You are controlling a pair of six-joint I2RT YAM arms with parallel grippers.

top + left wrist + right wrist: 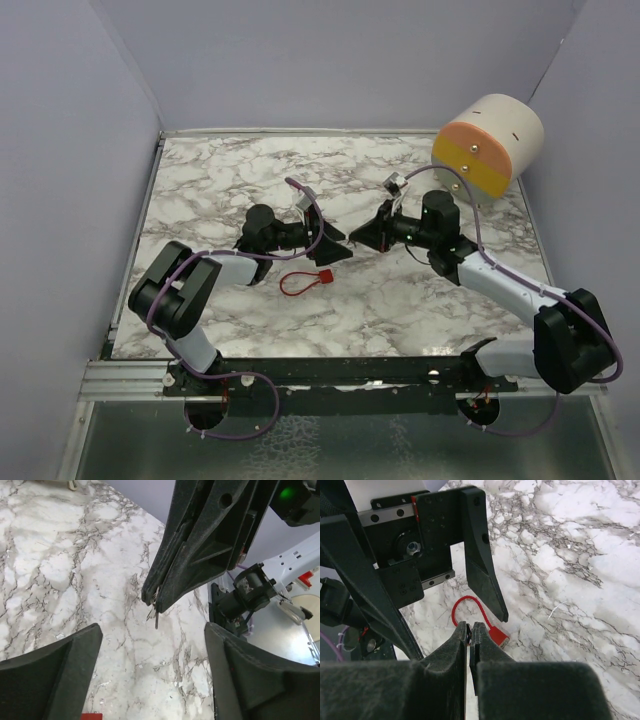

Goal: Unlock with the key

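A red cable lock (305, 281) lies on the marble table, its block at the right end; it also shows in the right wrist view (499, 635). My right gripper (362, 238) is shut on a small metal key (156, 611), whose tip pokes down from the pinched fingertips, above the table. In the right wrist view the gripper (470, 626) is closed tight and the key is barely visible. My left gripper (338, 245) is open and empty, facing the right gripper, its fingers (60, 670) spread wide. The lock lies just near of both grippers.
A large beige cylinder (488, 145) with an orange and yellow face stands at the back right. Purple walls close the table on three sides. A metal rail (330, 375) runs along the near edge.
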